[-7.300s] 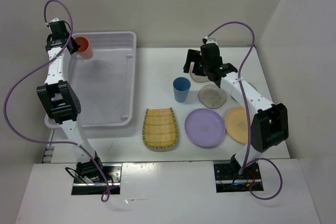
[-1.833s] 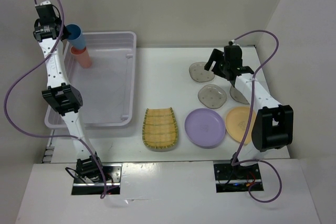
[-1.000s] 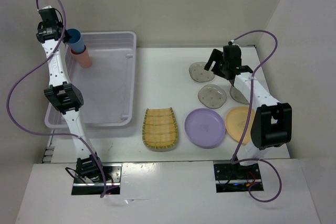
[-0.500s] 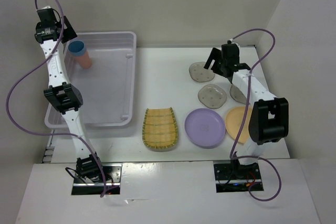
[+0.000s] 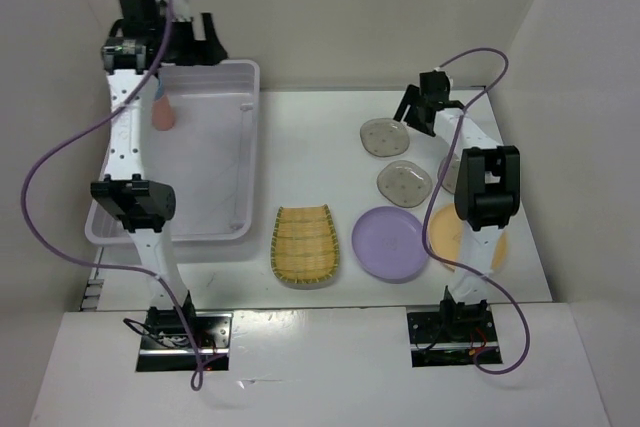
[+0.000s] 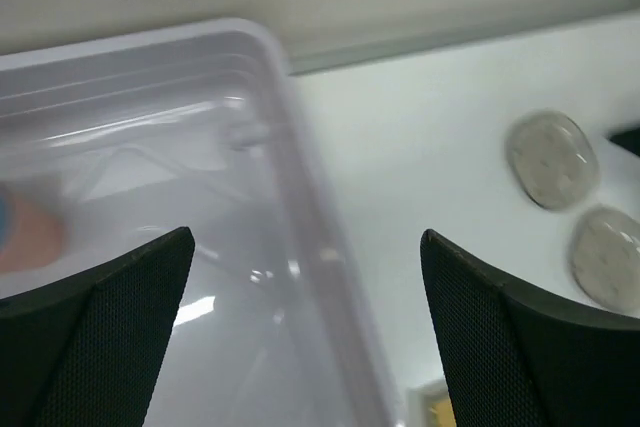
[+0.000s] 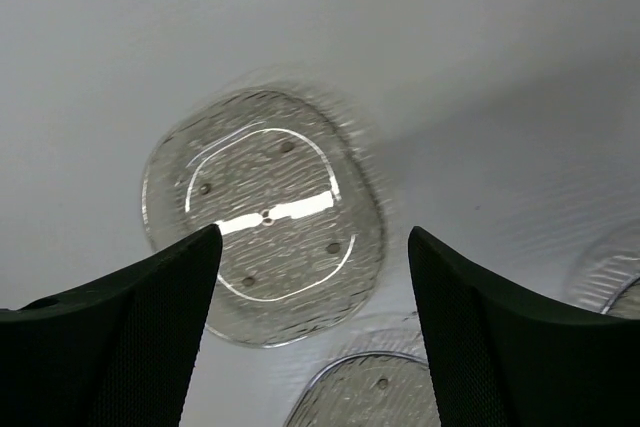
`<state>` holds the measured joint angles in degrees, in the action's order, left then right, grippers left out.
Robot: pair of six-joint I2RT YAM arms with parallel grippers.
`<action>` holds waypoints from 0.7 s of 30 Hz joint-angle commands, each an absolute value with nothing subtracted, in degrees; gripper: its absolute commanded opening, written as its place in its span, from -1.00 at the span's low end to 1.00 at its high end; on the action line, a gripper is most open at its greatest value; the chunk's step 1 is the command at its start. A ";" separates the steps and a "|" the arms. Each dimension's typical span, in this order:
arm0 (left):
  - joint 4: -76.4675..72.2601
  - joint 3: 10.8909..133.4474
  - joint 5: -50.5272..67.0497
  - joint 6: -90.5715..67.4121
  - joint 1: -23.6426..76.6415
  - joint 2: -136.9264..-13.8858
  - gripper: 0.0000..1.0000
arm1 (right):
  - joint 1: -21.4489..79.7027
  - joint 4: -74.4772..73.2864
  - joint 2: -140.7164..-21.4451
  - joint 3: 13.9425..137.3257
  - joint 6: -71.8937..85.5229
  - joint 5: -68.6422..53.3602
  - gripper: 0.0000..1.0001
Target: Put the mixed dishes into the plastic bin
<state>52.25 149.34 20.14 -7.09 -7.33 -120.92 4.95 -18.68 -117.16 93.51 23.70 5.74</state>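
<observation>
- Hovering above the far end of the large translucent white rectangular plastic bin (image 5: 253, 147), the left pincer (image 5: 195, 42) is released. Its fingers (image 6: 90, 332) are spread wide with nothing between them.
- Bin sits at the left of the white tabletop (image 5: 310, 147), long axis running near to far.
- Pink cup (image 5: 162, 115) is inside the bin at its far left end, partly hidden by the arm in the top view. Can't tell if it is upright or tipped.
- Left wrist view adds a sliver of blue cup (image 6: 3, 219) at the pink cup's end, too cropped to say more.
- Right pincer (image 7: 315, 237) is released and holds nothing, poised over the farther small translucent grey plate (image 7: 265, 217).
- Right wrist view shows the plate's dimpled surface, with the second grey plate (image 7: 365, 397) near it; the top view shows a gap between them.
- Yellow ribbed rectangular tray (image 5: 305, 244) lies long axis near-far, just left of the round lilac plate (image 5: 390, 244).
- Round orange plate (image 5: 438, 232) is right of that, half covered by the right arm.
</observation>
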 commanded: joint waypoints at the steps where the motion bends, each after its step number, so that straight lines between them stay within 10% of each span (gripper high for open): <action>1: 52.91 145.12 21.38 -4.13 -0.28 -118.66 1.00 | 2.46 -19.69 -117.33 95.63 26.28 5.01 0.59; 21: 29.72 119.10 36.11 -18.54 18.71 -115.93 1.00 | 1.41 -17.23 -123.57 90.62 26.28 -0.87 0.38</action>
